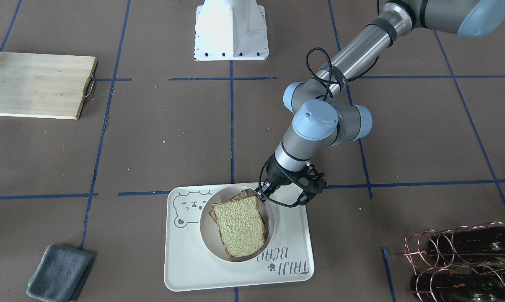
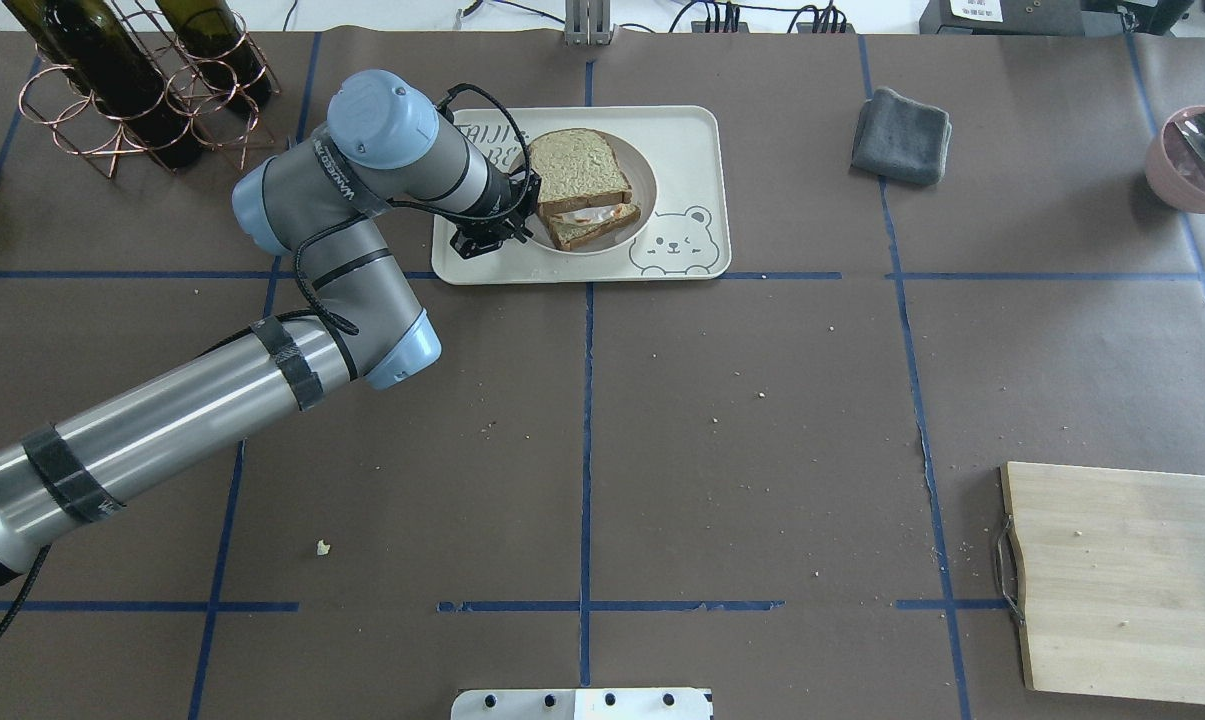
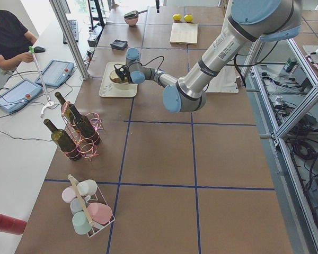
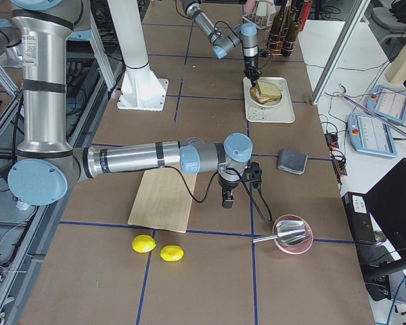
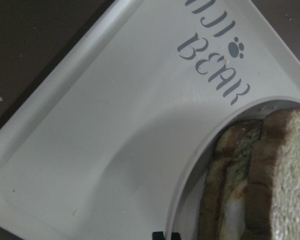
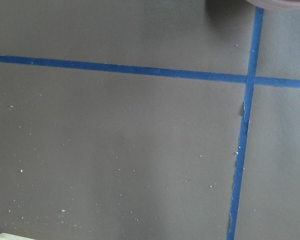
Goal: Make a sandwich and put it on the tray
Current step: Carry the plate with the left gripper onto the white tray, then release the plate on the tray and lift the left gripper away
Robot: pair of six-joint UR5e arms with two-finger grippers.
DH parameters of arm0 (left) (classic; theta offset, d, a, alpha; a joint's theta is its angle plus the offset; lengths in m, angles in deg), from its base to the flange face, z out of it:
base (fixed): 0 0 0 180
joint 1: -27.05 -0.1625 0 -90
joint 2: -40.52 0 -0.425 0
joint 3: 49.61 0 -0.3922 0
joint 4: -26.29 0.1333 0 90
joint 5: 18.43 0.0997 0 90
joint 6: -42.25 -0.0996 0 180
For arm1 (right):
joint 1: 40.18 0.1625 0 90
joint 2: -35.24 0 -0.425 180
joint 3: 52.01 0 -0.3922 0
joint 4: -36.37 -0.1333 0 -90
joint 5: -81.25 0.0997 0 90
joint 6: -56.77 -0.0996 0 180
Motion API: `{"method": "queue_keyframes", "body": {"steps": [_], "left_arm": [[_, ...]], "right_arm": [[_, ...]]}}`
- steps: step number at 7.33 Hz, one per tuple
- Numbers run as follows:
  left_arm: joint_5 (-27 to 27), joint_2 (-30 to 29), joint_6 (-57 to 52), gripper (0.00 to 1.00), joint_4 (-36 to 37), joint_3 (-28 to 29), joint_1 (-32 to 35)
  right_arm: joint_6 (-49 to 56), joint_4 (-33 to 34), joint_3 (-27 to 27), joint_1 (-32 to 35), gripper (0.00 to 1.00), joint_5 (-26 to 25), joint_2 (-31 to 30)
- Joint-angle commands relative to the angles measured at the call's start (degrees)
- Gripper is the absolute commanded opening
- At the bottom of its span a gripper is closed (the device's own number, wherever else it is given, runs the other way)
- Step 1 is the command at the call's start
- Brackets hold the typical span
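Two porous tan slices with brown crusts make up the sandwich (image 1: 239,226); the overhead and left wrist views show the white egg (image 2: 594,213) between them. It sits in a round off-white plate (image 1: 205,230) on the smooth cream tray (image 1: 185,268), midway along the desk's edge opposite the robot. The left gripper (image 1: 262,193) has its fingers nearly together astride the plate's rim; pinching or not, I cannot tell. The right gripper (image 4: 228,201), seen only from the side, hangs near a wooden cutting board (image 4: 164,200); its fingers cannot be judged.
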State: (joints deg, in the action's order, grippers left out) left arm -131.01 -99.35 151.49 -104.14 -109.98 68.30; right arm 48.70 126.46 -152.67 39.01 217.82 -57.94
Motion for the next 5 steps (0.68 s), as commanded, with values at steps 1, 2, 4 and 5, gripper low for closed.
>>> {"method": "queue_keyframes", "body": {"steps": [1,2,4,5], "left_arm": [[2.3,-0.7,3.1,0.0,-2.0,1.9,0.0],[2.6,-1.0,4.8,0.1,-2.5,2.3,0.0],[6.0,-0.3,4.5,0.42,-6.7,2.5,0.0],[6.0,1.0,2.7,0.99,-6.7,1.5,0.1]], "right_arm": [[0.2,0.0,0.0,0.0,1.0,0.0,0.0],[0.1,0.0,-0.1,0.0,1.0,0.0,0.0],[0.0,0.0,-0.2,0.0,1.0,0.0,0.1],[0.0,0.0,-0.2,0.0,1.0,-0.1,0.1]]}}
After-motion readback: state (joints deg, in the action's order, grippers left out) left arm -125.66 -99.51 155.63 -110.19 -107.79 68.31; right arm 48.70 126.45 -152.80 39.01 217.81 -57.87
